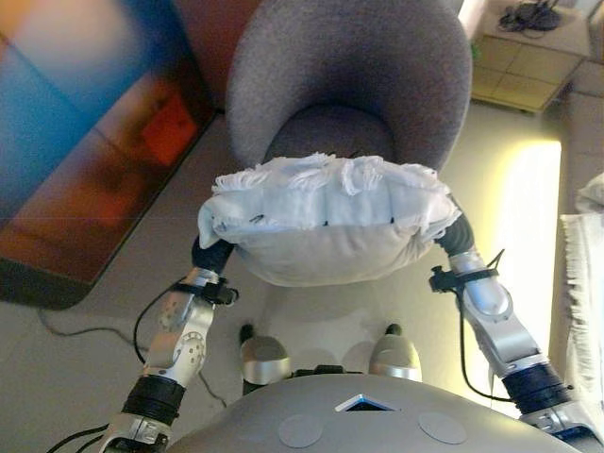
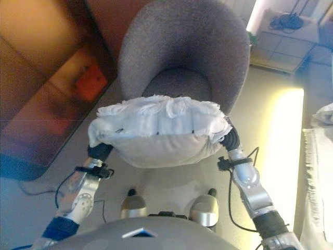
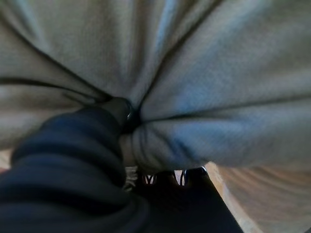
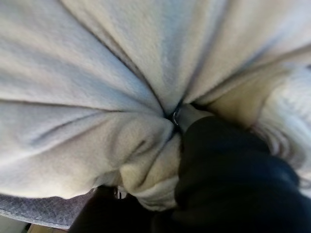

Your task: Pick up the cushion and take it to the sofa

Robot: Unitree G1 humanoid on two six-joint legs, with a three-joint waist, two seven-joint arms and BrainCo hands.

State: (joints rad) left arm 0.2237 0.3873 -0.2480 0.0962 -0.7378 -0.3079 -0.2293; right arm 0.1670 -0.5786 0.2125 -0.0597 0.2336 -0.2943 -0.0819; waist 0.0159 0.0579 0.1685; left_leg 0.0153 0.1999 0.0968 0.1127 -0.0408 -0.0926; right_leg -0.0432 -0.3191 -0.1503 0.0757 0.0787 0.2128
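Note:
The white cushion [image 1: 326,231], with a shaggy top and a smooth cream underside, is held up off the floor between my two hands, in front of the grey armchair. My left hand [image 1: 212,250] grips its left end and my right hand [image 1: 453,234] its right end. In the left wrist view my left hand [image 3: 73,160] digs into the cushion cloth [image 3: 204,73], which bunches in folds round the thumb. In the right wrist view my right hand [image 4: 228,170] pinches a gathered fold of the cushion [image 4: 97,73]. The fingers are mostly buried in the cloth.
A round grey armchair [image 1: 349,85] stands straight ahead, its seat bare. A large dark glossy panel [image 1: 85,142] lies on the floor at the left. A white fringed cloth [image 1: 585,255] shows at the right edge. A low tiled table [image 1: 524,66] stands at the far right.

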